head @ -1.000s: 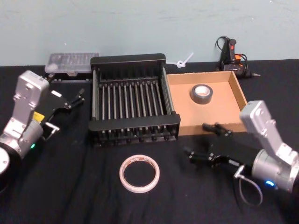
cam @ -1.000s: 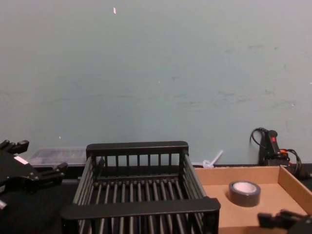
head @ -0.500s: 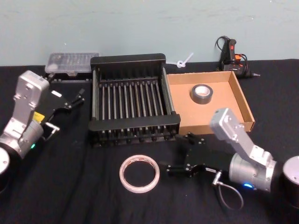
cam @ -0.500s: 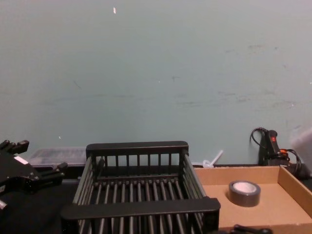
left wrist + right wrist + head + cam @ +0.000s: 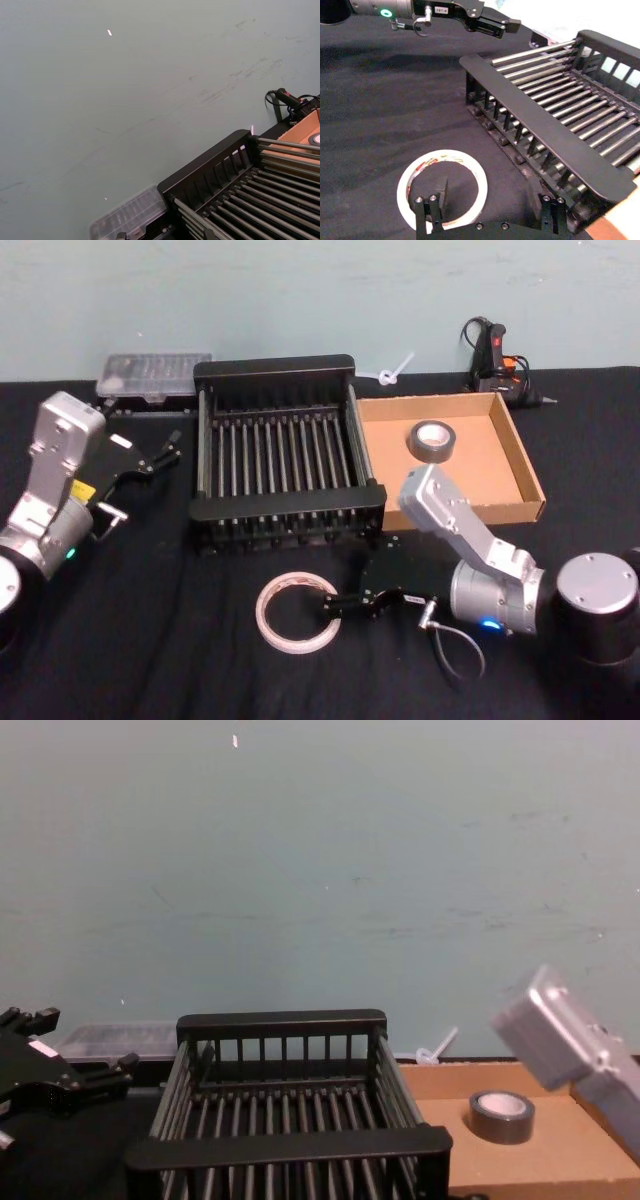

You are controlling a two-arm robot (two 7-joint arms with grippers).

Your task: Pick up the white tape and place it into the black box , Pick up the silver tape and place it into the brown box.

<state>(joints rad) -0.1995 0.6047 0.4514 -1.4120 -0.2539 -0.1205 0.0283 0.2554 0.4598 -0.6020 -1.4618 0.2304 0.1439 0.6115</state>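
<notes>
While its fingers are wide open, the right end effector [image 5: 345, 602] is hovering at the white tape's [image 5: 297, 613] rim on the surface [image 5: 150, 640], w/ the black box [image 5: 287, 506] just behind. Left end effector [image 5: 160, 452] is sitting open, left of it.

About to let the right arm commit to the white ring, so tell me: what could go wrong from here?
1. The right end effector is open, one finger over the white tape, the other outside. The thin ring lies flat, so closing may skid or flex it.
2. The lift path to the black box crosses its thick near rim, which a hanging ring could catch.
3. The silver tape already lies in the brown box; a wide swing might bump that low wall.
</notes>
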